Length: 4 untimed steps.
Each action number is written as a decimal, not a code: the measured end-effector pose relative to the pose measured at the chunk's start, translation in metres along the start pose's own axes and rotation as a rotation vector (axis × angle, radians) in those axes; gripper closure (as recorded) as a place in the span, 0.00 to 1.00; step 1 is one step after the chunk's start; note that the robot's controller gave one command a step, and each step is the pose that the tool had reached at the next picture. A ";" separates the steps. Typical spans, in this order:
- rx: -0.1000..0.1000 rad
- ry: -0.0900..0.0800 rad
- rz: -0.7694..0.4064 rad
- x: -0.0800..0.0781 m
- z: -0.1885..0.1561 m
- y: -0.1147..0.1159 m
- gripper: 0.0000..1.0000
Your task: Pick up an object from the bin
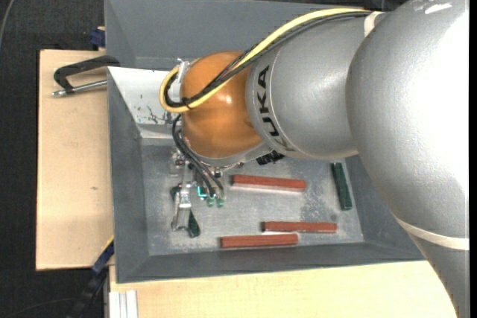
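Note:
My gripper (197, 208) hangs below the arm's orange cover over the bin's left front floor. Its two metal fingers are closed on a dark green stick, whose ends show on both sides of them. One finger (181, 211) points toward the front left and has one end of the held stick by its tip; the hoses beside the gripper have small green fittings on them. The nearest loose things are three flat red-brown sticks. One stick (268, 182) lies just right of the gripper, a second (257, 240) by the front wall, and a third (299, 227) further right. None of them touches the fingers.
A dark green stick (341, 186) lies along the right side of the floor. A white sheet with black specks (141, 102) leans in the back left corner. The arm and its cover hide the bin's middle and back right.

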State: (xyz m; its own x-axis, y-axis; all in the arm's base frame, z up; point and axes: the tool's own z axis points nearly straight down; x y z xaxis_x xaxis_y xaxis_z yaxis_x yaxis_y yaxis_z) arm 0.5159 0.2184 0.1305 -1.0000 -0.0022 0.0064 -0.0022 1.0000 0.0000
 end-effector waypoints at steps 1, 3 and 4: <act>0.001 -0.003 -0.314 -0.013 0.061 -0.044 0.00; 0.001 -0.022 -0.337 -0.076 0.023 -0.039 0.00; 0.004 -0.004 -0.417 -0.055 0.061 -0.172 0.00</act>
State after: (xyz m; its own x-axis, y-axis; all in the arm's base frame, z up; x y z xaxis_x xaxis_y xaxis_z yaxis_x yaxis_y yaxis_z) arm 0.5713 0.0468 0.0697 -0.9134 -0.4070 0.0025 -0.4070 0.9134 -0.0022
